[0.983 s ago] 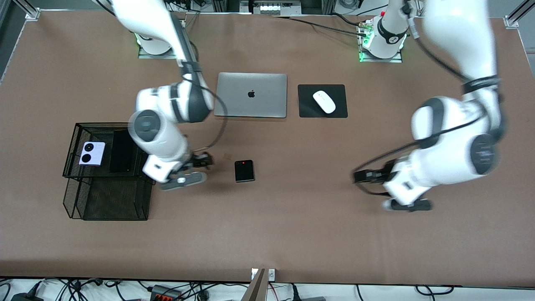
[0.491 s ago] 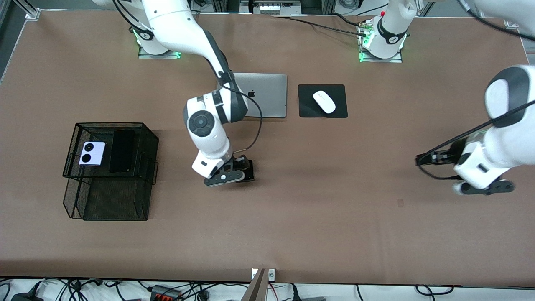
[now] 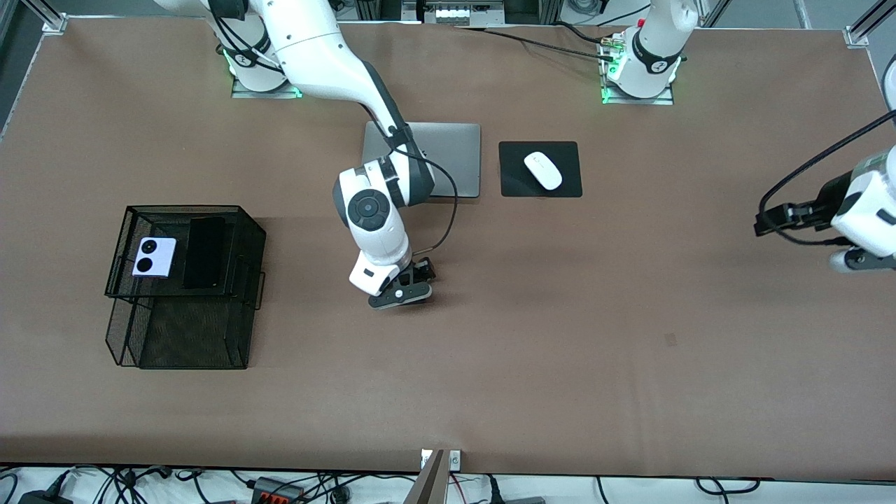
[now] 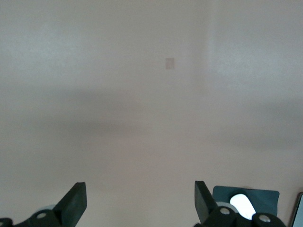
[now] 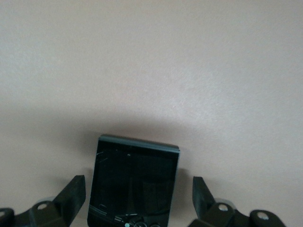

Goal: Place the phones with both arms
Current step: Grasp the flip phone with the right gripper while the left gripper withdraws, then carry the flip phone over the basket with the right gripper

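The small black flip phone lies flat on the table between the open fingers of my right gripper, which do not touch it. In the front view my right gripper hangs low over the table's middle and hides that phone. The lavender flip phone and the long black slab phone lie side by side in the black mesh basket. My left gripper is open and empty over bare table at the left arm's end.
A silver laptop and a white mouse on a black pad lie near the robots' bases. A lower mesh tray joins the basket on the side nearer the front camera.
My right gripper has moved from beside the basket to over the black flip phone, covering it in the front view. My left arm has swung outward toward its end of the table.
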Controlling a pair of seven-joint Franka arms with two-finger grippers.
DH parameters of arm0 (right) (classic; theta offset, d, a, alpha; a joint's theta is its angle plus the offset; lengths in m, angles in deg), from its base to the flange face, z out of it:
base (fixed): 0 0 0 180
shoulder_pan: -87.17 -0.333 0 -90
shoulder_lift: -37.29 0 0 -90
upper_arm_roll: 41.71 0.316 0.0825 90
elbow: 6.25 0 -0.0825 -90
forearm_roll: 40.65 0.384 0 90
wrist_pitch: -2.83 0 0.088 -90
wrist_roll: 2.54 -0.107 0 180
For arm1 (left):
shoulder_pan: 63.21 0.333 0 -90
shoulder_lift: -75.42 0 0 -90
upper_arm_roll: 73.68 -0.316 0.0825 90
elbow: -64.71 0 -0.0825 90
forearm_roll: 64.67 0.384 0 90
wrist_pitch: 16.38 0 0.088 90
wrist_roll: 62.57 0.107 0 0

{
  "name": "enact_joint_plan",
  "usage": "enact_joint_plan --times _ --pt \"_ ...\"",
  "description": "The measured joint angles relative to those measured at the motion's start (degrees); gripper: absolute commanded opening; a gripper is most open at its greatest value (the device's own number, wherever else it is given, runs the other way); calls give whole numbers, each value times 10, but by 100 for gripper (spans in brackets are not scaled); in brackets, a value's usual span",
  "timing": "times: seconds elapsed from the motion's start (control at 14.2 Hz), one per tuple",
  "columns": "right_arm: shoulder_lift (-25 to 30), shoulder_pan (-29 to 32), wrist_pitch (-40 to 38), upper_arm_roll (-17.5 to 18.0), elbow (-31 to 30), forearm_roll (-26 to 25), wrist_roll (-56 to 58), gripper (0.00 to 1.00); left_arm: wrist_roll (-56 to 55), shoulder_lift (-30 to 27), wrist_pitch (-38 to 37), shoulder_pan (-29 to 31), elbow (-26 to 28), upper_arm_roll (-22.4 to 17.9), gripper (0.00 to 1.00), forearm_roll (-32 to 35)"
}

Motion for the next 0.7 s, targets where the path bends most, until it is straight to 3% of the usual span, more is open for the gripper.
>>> enact_joint_plan --times 0.35,0.63,0.7 --pt "-12 -2 16 8 0 0 -17 100 -2 -11 2 61 31 72 100 17" --pt "-19 -2 24 8 0 0 -18 100 -18 -12 11 66 34 100 100 17" --pt "-20 -2 24 8 0 0 -19 89 -19 -14 19 67 39 105 100 17"
